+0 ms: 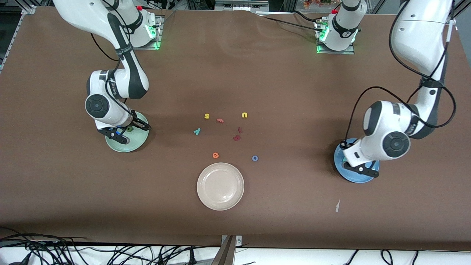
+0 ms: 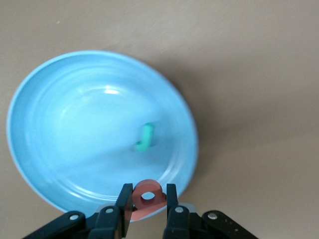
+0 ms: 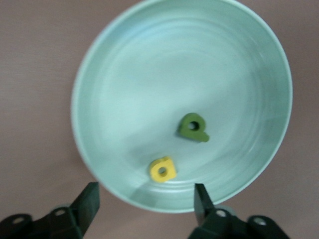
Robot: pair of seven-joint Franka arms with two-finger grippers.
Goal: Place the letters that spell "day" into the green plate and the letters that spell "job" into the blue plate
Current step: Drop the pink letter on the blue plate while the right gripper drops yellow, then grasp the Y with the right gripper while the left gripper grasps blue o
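Note:
My right gripper (image 1: pixel 134 133) (image 3: pixel 145 196) hangs open just above the green plate (image 1: pixel 125 147) (image 3: pixel 149 74). Inside that plate lie the yellow a (image 3: pixel 163 169) and the dark green d (image 3: pixel 193 127). My left gripper (image 1: pixel 362 170) (image 2: pixel 147 200) is shut on the pink-red b (image 2: pixel 148 191) over the rim of the blue plate (image 1: pixel 353 178) (image 2: pixel 75 124). The teal j (image 2: pixel 145 138) rests in the blue plate. On the table's middle lie the teal y (image 1: pixel 197 131) and, nearer the front camera, the blue o (image 1: pixel 254 158).
A cream-white plate (image 1: pixel 220 186) sits near the front camera. Other loose letters in the middle: yellow s (image 1: pixel 206 116), yellow u (image 1: pixel 244 115), orange e (image 1: pixel 215 155), a pinkish-red letter (image 1: pixel 220 120), two dark red letters (image 1: pixel 237 138).

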